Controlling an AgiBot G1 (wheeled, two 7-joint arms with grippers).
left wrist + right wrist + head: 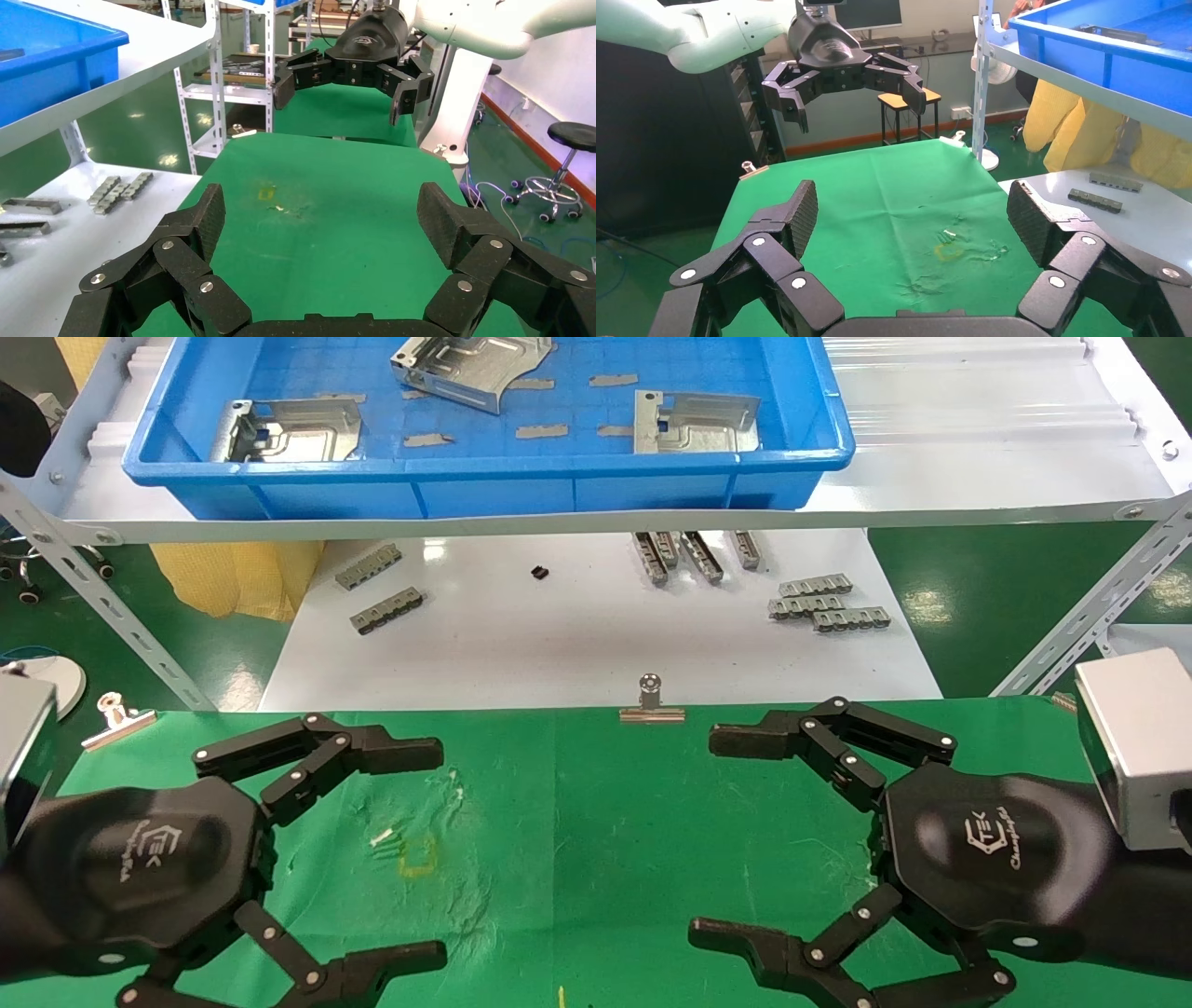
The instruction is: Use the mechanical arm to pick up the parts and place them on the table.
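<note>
Three shiny silver sheet-metal parts lie in a blue bin (484, 467) on the white ribbed shelf at the back: one at the left (298, 430), one at the middle back (466, 370), one at the right (694, 423). My left gripper (433, 854) is open and empty, high over the left side of the green cloth table (596, 822). My right gripper (708, 836) is open and empty over the right side. Both are well short of the bin. The left wrist view shows its own open jaws (320, 217) over bare cloth, as does the right wrist view (912, 210).
Grey comb-like strips lie on the glossy white tabletop below the shelf, at the left (386, 607), the middle (689, 556) and the right (829, 607). Silver binder clips (651, 700) (116, 714) hold the cloth's far edge. Slanted shelf struts (102, 598) (1090, 617) stand at both sides.
</note>
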